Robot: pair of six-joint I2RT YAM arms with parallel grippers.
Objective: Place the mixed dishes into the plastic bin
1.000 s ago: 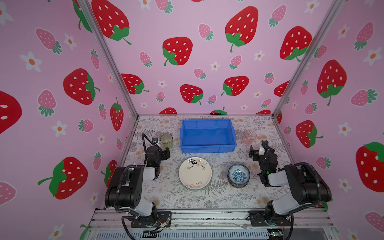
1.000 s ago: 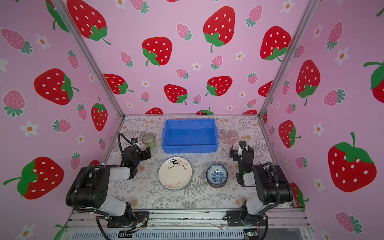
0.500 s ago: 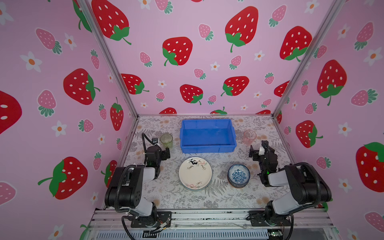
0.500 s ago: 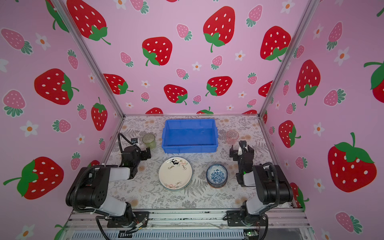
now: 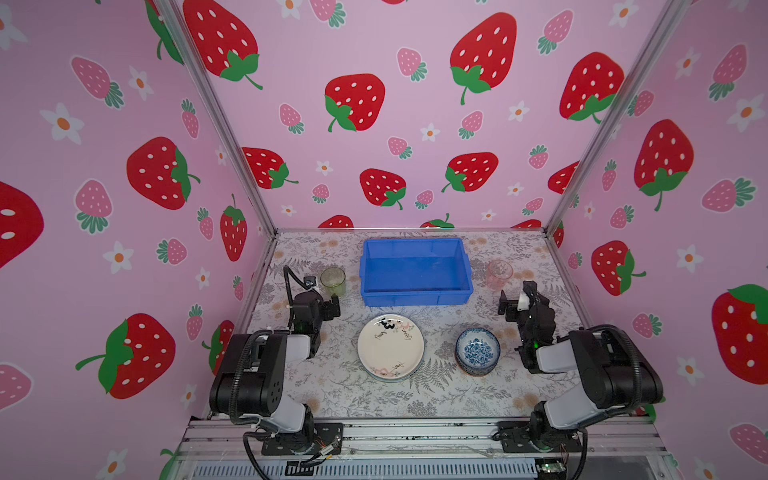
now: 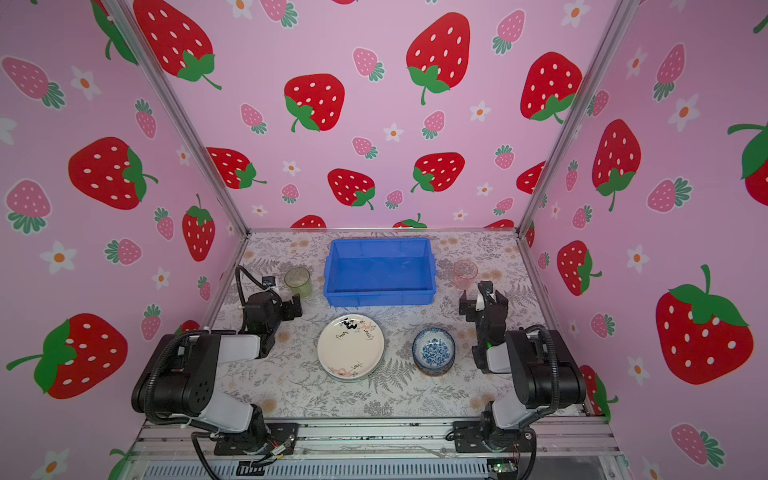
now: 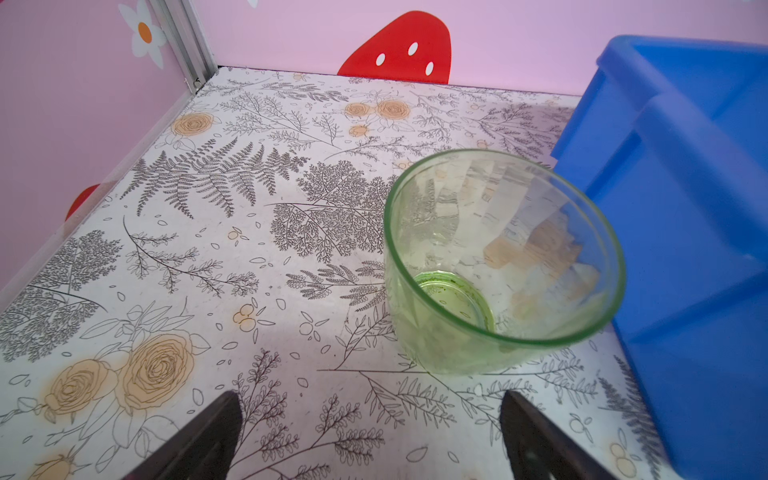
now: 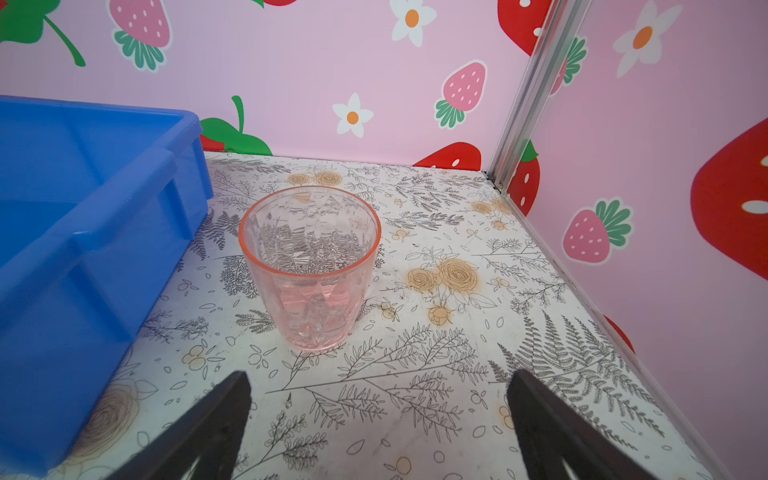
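Left jaws: spread wide, nothing between them but bare tabletop (image 7: 291,257). They are low over the surface and point toward the far side. The green tumbler (image 7: 498,266) stands upright just beyond the fingertips, apart from them. It lines up closer to the bin-side finger than to the other one.

Right jaws: spread wide, holding nothing. The pink tumbler (image 8: 309,266) stands upright just beyond them, nearer the bin-side finger than the other one, with no contact.

Both top views: the left arm (image 5: 257,374) is on the near left and the right arm (image 5: 602,374) on the near right. Both are folded low.

Blue bin (image 5: 415,298): far centre of the tabletop, long side facing the arms. The green tumbler is just left of its left wall and the pink tumbler just right of its right wall. Neither touches the bin. The bin wall stands between each tumbler and the bin floor.

Near of the bin, between the arms: the cream plate (image 5: 390,347) with black marks lies flat in the centre. A second rim shows under its near edge; how many are stacked cannot be told. The blue-white bowl (image 5: 477,351) is to its right, upright and close to the right arm's wrist. It looks nested on another bowl, but this is unclear.

All dishes stand on the tabletop outside the bin. Strawberry walls (image 5: 374,104) enclose the left, far and right sides.
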